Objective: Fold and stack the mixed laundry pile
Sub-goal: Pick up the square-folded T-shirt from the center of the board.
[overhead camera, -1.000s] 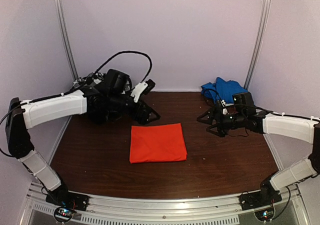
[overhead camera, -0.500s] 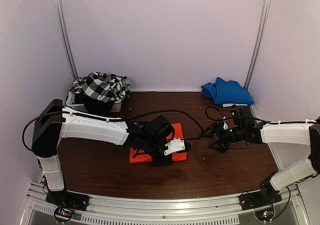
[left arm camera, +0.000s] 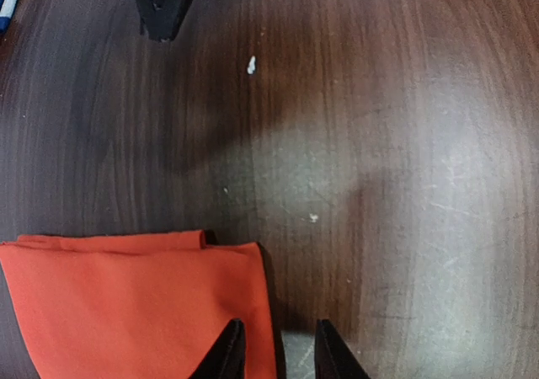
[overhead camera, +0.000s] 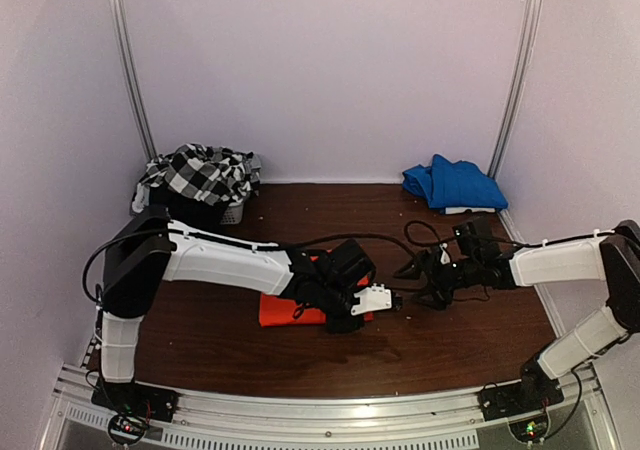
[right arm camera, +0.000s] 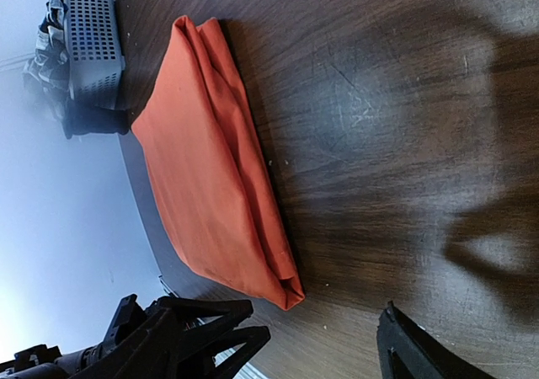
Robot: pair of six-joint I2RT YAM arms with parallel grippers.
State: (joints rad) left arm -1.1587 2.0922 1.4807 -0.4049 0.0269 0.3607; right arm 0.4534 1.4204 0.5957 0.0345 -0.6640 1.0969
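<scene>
At the middle of the dark wooden table, seen from above, the folded orange-red garment lies flat. The left arm reaches across it, so the left gripper sits at its near right corner. The right gripper hovers just right of the cloth, jaws spread wide and empty, I'd guess ready to take another corner. The black-and-white checked garment is heaped unfolded on the grey slatted basket at the far left, and a blue cloth lies at the far right.

From the left wrist, the 2 fingertips stand close together, straddling the orange garment's right edge: 1 is over fabric, 1 over bare wood. Whether they have bitten the cloth I cannot tell. Placed so, they look set to pinch that edge, perhaps to shift the piece as the base of the stack.

From the right wrist, the garment shows its layered folds along the right side. It lies apart from the dark fingertip at the bottom, with the basket beyond at the far left.
</scene>
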